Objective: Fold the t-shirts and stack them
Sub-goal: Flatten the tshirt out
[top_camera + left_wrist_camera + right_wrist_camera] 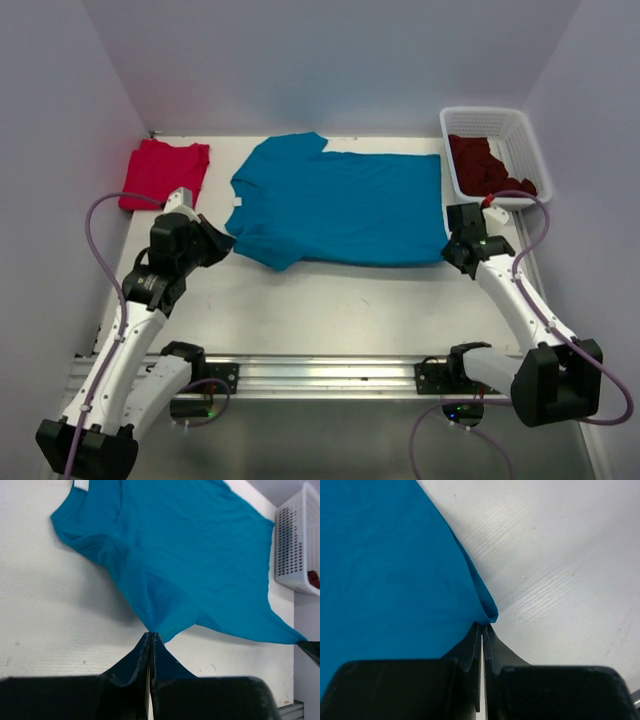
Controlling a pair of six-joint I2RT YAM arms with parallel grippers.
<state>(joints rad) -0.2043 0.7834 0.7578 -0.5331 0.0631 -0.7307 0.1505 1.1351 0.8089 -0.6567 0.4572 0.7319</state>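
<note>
Spread shirt (340, 205) in middle; folded shirt (163, 172) left of it; basket (527, 145) right, holding bunched shirts (485, 165).

Robot lab cell, not a home. Bare white table (330, 300) boxed in by plain white walls (330, 60) on three sides. Arms are bolted to an aluminium rail (320, 372) behind both claws, with purple cables (100, 215) looping off each arm. Props look staged: teal t-shirt (340, 205) flat between left gripper (228, 244) and right gripper (450, 250), folded red t-shirt (163, 172) just beyond the left one, white lattice basket (480, 112) of maroon t-shirts (480, 165) just beyond the right.
</note>
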